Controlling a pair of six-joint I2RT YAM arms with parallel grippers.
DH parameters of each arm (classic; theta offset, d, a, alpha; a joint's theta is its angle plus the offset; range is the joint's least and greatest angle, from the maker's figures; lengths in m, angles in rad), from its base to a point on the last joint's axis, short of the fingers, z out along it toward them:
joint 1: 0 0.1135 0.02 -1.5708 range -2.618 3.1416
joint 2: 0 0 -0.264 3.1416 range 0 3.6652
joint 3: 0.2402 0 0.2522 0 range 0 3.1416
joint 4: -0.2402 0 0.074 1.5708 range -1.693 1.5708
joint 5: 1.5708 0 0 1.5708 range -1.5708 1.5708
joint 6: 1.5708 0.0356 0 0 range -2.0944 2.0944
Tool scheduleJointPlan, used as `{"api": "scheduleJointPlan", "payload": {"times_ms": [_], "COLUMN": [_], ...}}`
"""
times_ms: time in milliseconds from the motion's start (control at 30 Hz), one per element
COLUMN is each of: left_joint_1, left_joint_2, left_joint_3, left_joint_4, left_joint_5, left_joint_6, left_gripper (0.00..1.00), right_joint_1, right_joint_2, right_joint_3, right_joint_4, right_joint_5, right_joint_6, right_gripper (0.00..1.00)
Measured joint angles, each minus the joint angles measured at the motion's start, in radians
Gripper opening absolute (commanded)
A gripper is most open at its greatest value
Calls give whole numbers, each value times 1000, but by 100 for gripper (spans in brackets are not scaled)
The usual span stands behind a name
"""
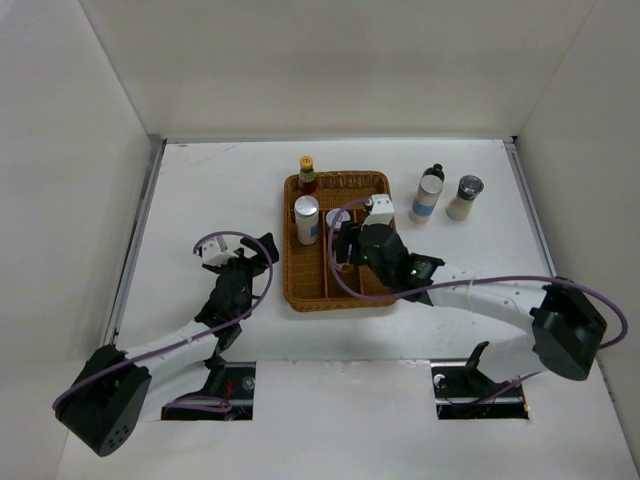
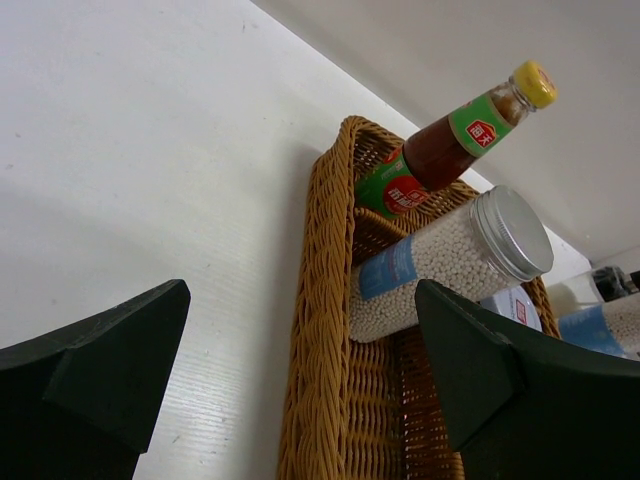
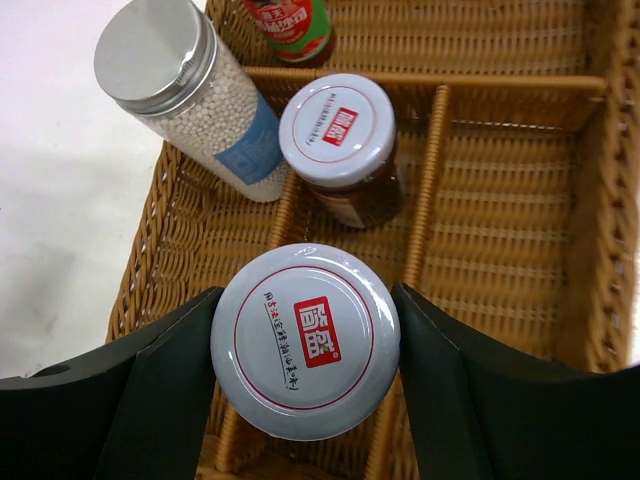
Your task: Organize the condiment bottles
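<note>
Right now my right gripper (image 3: pixel 307 292) is clamped on a white-lidded jar (image 3: pixel 305 340) over the wicker tray (image 3: pixel 600 200).
Both fingers press flat against the sides of the lid, with the jaws about three-quarters spread. The jar stands upright, lid facing the wrist camera, and its long axis runs steeply across my line of approach. It sits between the two dividers at the near end of the middle compartment, just on my side of a second jar (image 3: pixel 338 130) with the same lid. I can't tell whether its base touches the wicker floor. I judge the next move to be a straight lowering and release, keeping off the dividers either side. My left gripper (image 2: pixel 300 300) hangs wide open and empty beside the tray's left wall. A white cylinder (image 1: pixel 427 197) and a beige shaker (image 1: pixel 465 197) stand right of the tray, nearer my right arm.
</note>
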Motion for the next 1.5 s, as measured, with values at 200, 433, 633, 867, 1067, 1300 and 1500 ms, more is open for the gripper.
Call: {"api": "scheduleJointPlan", "payload": {"times_ms": [200,433,633,867,1067,1300,1500], "left_joint_1": [5,11,13,13,19,22,22], "left_joint_2": [-4,-4,-4,-3,-3,4,45], "left_joint_3": [0,0,0,0,0,0,0], "left_joint_4": [0,0,0,0,0,1,3], "left_joint_5": [1,2,5,16,27,40,66], "left_joint_6": [0,0,0,0,0,0,0], "left_gripper": [100,100,100,100,100,100,100], "right_joint_1": [10,45,61,-95,-417,-573,-670], "right_joint_2": [134,221,209,-21,-32,76,150], "right_joint_3": [40,41,41,37,64,147,223], "right_joint_4": [51,57,87,111,80,-17,-37], "right_joint_5": [-9,35,51,5,54,50,-63], "right_joint_6": [-5,-28,-32,-42,-77,-159,-167], "right_gripper": [48,63,88,95,100,100,100]}}
